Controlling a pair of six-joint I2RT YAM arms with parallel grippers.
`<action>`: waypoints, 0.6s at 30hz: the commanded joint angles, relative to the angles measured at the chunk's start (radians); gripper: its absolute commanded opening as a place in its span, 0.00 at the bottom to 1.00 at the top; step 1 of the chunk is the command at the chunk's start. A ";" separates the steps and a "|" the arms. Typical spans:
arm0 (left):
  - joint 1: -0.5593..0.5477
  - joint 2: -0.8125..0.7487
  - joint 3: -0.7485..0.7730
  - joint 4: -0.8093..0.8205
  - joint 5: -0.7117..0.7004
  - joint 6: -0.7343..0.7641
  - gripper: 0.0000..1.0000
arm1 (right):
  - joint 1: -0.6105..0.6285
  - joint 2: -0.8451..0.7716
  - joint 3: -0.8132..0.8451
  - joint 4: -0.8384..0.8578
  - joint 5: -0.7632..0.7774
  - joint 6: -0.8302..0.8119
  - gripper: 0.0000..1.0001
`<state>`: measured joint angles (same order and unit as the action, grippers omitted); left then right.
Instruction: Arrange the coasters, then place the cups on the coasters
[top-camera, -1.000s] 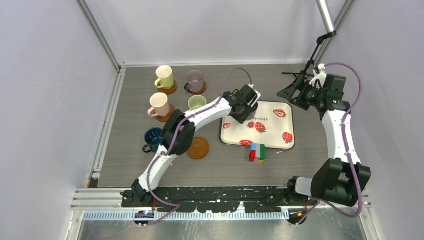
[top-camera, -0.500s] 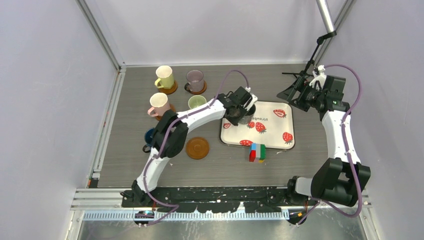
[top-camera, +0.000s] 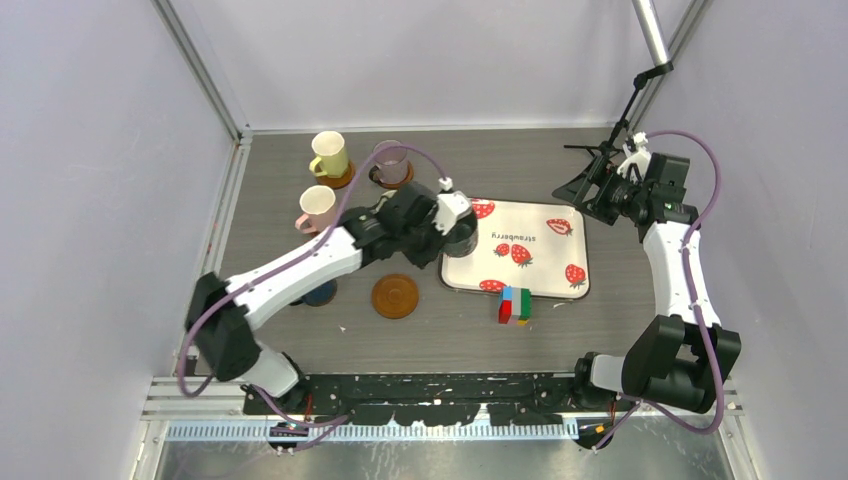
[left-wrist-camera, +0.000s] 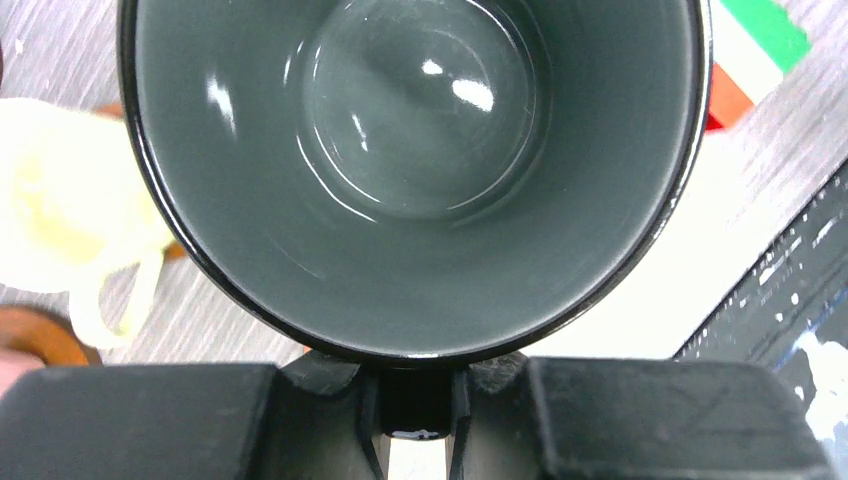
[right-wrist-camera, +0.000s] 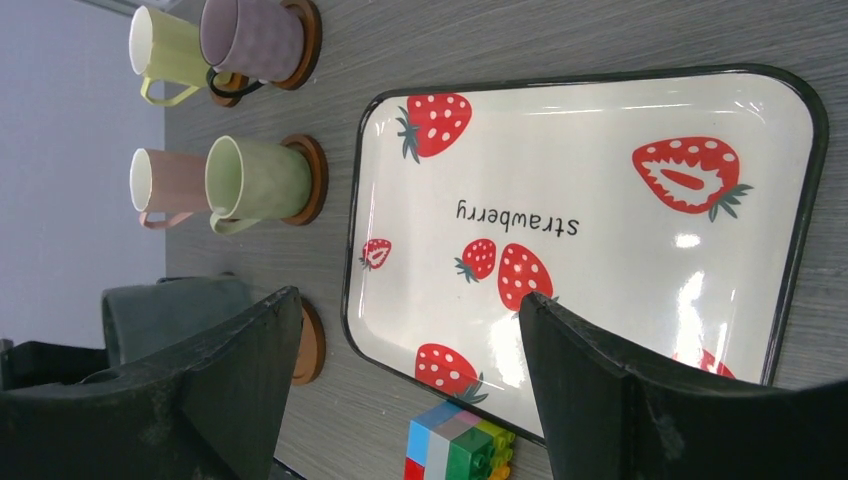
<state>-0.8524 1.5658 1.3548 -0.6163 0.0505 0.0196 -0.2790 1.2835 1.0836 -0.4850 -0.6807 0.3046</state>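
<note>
- The left hand (left-wrist-camera: 415, 405) is clamped shut on the handle of the grey cup (left-wrist-camera: 420, 150), which it holds mouth-up at the left edge of the strawberry tray (top-camera: 535, 262).
- The grey cup is not touching a surface.
- The right hand (right-wrist-camera: 408, 300) hangs with its fingers spread wide and nothing between them, over the far right of the desk (top-camera: 440, 330).
- The yellow cup (top-camera: 330, 155), mauve cup (top-camera: 391, 158), pink cup (top-camera: 318, 206) and green cup (right-wrist-camera: 255, 180) each stand on a coaster at the far left.
- The dark blue cup (top-camera: 321, 293) is partly hidden under the left arm.
- One bare coaster (top-camera: 396, 296) lies just right of it.
- A block toy (top-camera: 515, 305) sits by the tray's near edge.
</note>
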 joint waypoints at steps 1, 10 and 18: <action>0.045 -0.167 -0.112 0.020 0.029 0.008 0.00 | -0.005 0.012 0.003 0.035 -0.025 -0.012 0.84; 0.115 -0.377 -0.377 -0.026 0.014 0.027 0.00 | -0.005 0.034 0.001 0.038 -0.027 -0.013 0.83; 0.127 -0.423 -0.486 -0.009 0.000 0.011 0.00 | -0.005 0.042 0.001 0.037 -0.024 -0.021 0.82</action>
<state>-0.7341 1.1969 0.8745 -0.7082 0.0555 0.0341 -0.2790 1.3251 1.0805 -0.4786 -0.6933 0.2974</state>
